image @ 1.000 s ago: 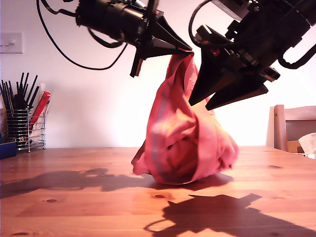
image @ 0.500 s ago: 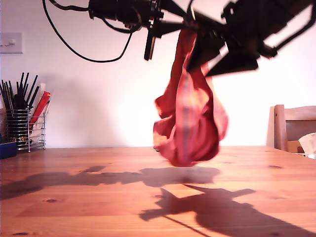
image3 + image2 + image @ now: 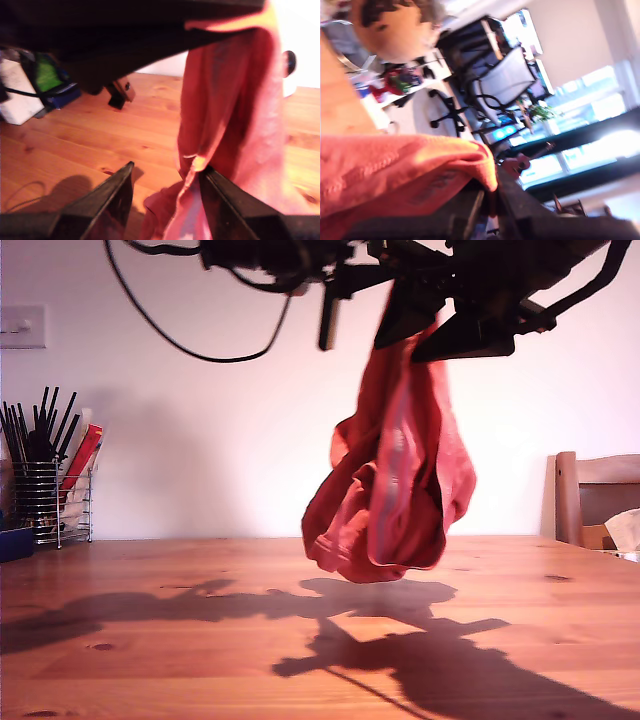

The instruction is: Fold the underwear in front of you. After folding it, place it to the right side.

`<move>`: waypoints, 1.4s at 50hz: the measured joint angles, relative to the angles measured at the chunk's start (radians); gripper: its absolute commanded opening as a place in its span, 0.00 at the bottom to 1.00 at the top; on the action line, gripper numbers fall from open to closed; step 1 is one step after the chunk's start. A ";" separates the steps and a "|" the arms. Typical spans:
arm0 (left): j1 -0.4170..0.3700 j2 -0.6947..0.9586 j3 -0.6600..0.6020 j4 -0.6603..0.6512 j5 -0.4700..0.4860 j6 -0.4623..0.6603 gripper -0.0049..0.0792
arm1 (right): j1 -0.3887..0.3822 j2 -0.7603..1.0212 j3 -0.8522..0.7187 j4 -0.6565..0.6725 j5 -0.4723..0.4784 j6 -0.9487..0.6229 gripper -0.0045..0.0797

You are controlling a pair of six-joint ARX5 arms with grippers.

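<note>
Status: soft coral-red cloth underwear with paler waistband [image 3: 395, 490] is fully airborne. It hangs bunched in a long drop from the two black arms at the top of the exterior view, its lowest fold just clear of the wooden table [image 3: 150, 640]. No fold made yet.

My first gripper [image 3: 487, 200]: the jaws look pressed together on a hem of the cloth, which drapes over them. The pinch point is dark, so medium confidence.

My second gripper [image 3: 167, 167]: the fingers are spread with cloth showing in the gap. The cloth hangs alongside one finger [image 3: 220, 200] and is between the two. It may be snagged higher up near the gripper body, can't tell.

Step, imo: lift/shake-out to find the garment's shape, i.e. pre-fold. Task is at an early stage.

Next move needs:
- a 2nd grasp on the waistband, apart from the 1st pinch, so the cloth opens flat rather than roping
- lower and drag onto the table so it lies spread
- then fold and shift it to the side

Risks: single-point hold, so the cloth can twist or slip out. The waistband edge is hard to pick out in the bunch.

Wire pen holder [image 3: 50, 500] at the exterior view's left is well apart, no clash.
</note>
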 measured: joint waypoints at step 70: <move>0.042 0.000 0.000 0.370 0.092 -0.330 0.04 | -0.025 0.087 0.000 -0.207 -0.025 -0.027 0.31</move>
